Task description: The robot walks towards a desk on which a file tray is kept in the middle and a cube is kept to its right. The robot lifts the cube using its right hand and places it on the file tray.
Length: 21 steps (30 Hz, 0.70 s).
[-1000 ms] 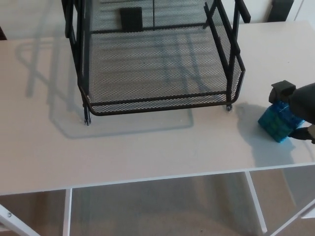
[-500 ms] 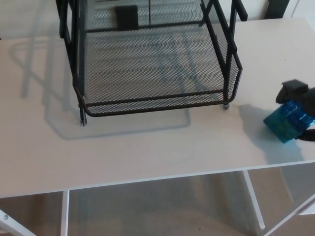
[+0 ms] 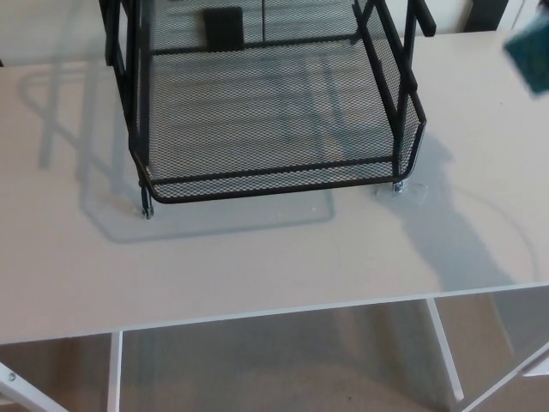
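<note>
— So, what sits in the file tray?
— Its lower mesh shelf shows only bare mesh. A dark rectangle appears through the mesh at the back; I cannot tell whether it lies in the tray or behind it.
— And the cube?
— Outside the tray, well to its right, at the picture's upper right edge. It is a blurred teal-blue patch, partly cut off.
— Is a hand clamped on it?
— Yes, the right one grips it.
— Counts?
— One tray, with two front feet visible on the desk; one cube; one desk. A long shadow lies on the desk right of the tray.
</note>
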Available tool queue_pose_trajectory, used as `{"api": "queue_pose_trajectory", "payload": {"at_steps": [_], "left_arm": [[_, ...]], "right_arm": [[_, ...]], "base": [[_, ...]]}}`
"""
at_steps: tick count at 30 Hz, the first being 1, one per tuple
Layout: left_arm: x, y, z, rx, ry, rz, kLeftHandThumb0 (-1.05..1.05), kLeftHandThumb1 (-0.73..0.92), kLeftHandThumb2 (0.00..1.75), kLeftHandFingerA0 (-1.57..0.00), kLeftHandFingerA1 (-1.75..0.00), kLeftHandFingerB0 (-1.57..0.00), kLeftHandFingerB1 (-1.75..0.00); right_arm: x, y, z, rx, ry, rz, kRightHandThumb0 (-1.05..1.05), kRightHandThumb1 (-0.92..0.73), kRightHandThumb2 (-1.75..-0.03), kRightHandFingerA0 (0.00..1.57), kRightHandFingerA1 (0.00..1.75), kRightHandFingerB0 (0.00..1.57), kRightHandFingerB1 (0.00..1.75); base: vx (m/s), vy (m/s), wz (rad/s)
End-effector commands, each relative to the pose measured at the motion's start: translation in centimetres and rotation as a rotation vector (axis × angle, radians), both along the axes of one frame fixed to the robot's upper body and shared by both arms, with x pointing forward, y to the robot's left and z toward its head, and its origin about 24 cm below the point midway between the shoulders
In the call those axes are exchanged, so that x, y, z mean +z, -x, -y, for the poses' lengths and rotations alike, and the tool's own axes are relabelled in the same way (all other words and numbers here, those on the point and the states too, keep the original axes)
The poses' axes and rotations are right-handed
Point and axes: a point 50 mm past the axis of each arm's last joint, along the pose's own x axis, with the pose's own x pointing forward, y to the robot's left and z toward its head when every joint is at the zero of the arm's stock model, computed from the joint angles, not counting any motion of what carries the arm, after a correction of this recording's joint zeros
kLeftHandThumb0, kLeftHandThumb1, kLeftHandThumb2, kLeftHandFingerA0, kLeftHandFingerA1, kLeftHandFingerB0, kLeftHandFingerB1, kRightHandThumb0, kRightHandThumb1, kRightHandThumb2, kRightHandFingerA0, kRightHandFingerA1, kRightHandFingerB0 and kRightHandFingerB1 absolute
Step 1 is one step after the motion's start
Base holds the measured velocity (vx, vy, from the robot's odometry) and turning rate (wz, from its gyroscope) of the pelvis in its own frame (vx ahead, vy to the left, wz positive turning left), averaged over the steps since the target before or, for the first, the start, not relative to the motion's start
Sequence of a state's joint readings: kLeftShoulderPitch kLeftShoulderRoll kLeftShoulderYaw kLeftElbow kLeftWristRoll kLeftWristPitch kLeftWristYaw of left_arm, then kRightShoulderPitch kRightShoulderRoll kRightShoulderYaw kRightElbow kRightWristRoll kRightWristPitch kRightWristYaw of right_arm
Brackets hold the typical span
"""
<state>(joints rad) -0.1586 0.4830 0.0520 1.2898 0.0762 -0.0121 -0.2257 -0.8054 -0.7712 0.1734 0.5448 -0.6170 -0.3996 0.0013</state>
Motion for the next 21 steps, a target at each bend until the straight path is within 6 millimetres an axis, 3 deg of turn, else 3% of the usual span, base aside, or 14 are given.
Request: {"api": "queue_pose_trajectory", "payload": {"at_steps": [1,4,7,9,10,11,12,13,14,16,17,19,21], "left_arm": [[0.5,0.2,-0.7,-0.016,-0.026,0.002,-1.05,0.89,0.92,-0.56,-1.06,-0.38,-0.96],[0.4,0.3,-0.7,-0.016,-0.027,-0.003,-1.05,0.89,0.92,-0.55,-1.05,-0.37,-0.95],[0.5,0.1,-0.6,-0.020,-0.027,-0.003,-1.05,0.89,0.93,-0.56,-1.06,-0.37,-0.95],[0.5,0.1,-0.8,-0.014,-0.029,-0.002,-1.05,0.90,0.94,-0.52,-1.03,-0.39,-0.95],[0.6,0.1,-0.8,-0.002,-0.016,0.011,-1.05,0.89,0.94,-0.54,-1.07,-0.36,-0.96],[0.7,0.1,-0.9,0.000,-0.019,0.016,-1.05,0.89,0.94,-0.53,-1.07,-0.37,-0.96],[0.7,0.1,-0.9,-0.004,-0.018,0.017,-1.05,0.90,0.93,-0.52,-1.06,-0.36,-0.96],[0.7,0.0,-0.9,0.003,-0.024,0.015,-1.05,0.90,0.90,-0.52,-1.07,-0.36,-0.96],[0.7,-0.1,-0.8,0.000,-0.028,0.014,-1.05,0.90,0.92,-0.57,-1.09,-0.40,-0.99],[0.6,-0.3,-0.6,-0.011,-0.028,0.013,-1.05,0.88,0.94,-0.54,-1.04,-0.42,-0.96],[0.6,-0.3,-0.6,-0.015,-0.022,0.014,-1.05,0.88,0.92,-0.53,-1.09,-0.37,-0.99],[0.3,-0.4,-0.2,-0.023,-0.012,0.015,-1.05,0.88,0.91,-0.54,-1.09,-0.38,-1.00],[0.2,-0.3,0.0,-0.020,-0.006,0.021,-1.05,0.87,0.92,-0.54,-1.06,-0.38,-0.96]], "right_arm": [[7.2,0.1,-1.1,0.049,-0.080,0.187,-0.16,-0.70,-0.84,0.87,1.64,0.77,1.29],[10.8,-0.4,-2.8,0.071,-0.210,0.231,-0.16,-0.66,-0.98,0.89,1.56,0.83,1.23],[13.1,-0.6,-4.4,0.135,-0.301,0.264,-0.21,-0.64,-0.98,0.93,1.51,0.85,1.18],[13.9,-1.0,-7.5,0.204,-0.319,0.234,-0.21,-0.64,-0.92,0.95,1.43,0.90,1.09],[13.8,-1.1,-8.7,0.214,-0.273,0.206,-0.18,-0.67,-0.83,0.91,1.47,0.90,0.99],[13.5,-1.3,-9.7,0.226,-0.231,0.183,-0.18,-0.69,-0.82,0.90,1.49,0.88,1.06],[13.1,-1.5,-11.0,0.226,-0.164,0.136,-0.23,-0.69,-0.74,0.86,1.54,0.87,0.97],[12.6,-1.6,-11.9,0.258,-0.128,0.102,-0.34,-0.56,-0.70,0.91,1.51,0.92,0.91],[12.3,-1.6,-12.3,0.267,-0.103,0.082,-0.26,-0.64,-0.68,0.88,1.52,0.90,0.91],[11.2,-1.9,-13.6,0.278,-0.032,0.025,-0.26,-0.62,-0.71,0.88,1.51,0.90,0.95],[10.3,-2.1,-14.6,0.293,0.003,-0.011,-0.26,-0.61,-0.65,0.93,1.41,0.91,0.83],[7.9,-2.7,-16.4,0.307,0.040,-0.125,-0.21,-0.61,-0.88,0.93,1.46,0.91,1.06],[6.4,-3.3,-17.0,0.303,0.042,-0.205,-0.21,-0.64,-0.77,0.86,1.57,0.86,1.04]], "base": [[0.00,0.000,0.00],[0.00,0.000,0.00],[0.00,0.000,0.00],[0.00,0.000,0.00],[0.00,0.000,0.00],[0.00,0.000,0.00],[0.00,0.000,0.00],[0.00,0.000,0.00],[0.00,0.000,0.00],[0.00,0.000,0.00],[0.00,0.000,0.00],[0.00,0.000,0.00],[0.00,0.000,0.00]]}}
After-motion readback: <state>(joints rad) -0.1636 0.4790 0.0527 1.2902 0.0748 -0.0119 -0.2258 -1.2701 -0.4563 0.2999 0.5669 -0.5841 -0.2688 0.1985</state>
